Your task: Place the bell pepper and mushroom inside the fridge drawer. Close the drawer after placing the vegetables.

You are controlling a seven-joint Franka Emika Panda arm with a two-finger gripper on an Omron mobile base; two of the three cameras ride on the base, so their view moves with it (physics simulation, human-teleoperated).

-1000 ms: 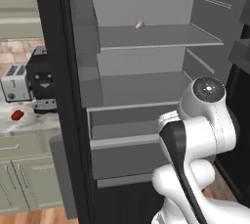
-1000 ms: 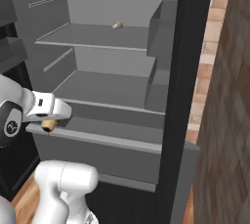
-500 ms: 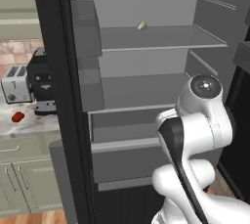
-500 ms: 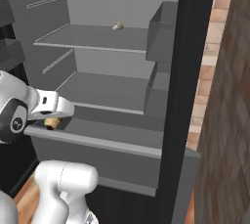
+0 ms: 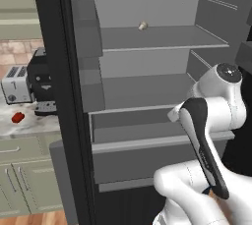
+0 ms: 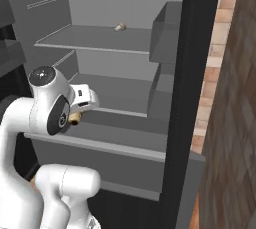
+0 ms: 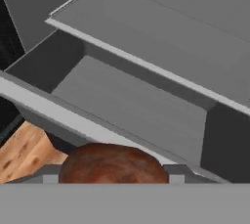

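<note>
With my pincer (image 6: pixel 76 117) clamped on the small brown-capped mushroom (image 7: pixel 113 164), I'm hovering at the wide grey fridge drawer (image 7: pixel 132 105)'s front lip; next, forward and release.

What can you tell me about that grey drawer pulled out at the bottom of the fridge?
The fridge drawer is a wide, shallow box of plain matte grey with a flat front and no handle. It stands pulled out below the lower shelf, level and open at the top. Its floor looks bare, with faint streaks along it. The mushroom, a brown cap, sits at the gripper just above the front rim; whether it touches the drawer I cannot tell.
</note>
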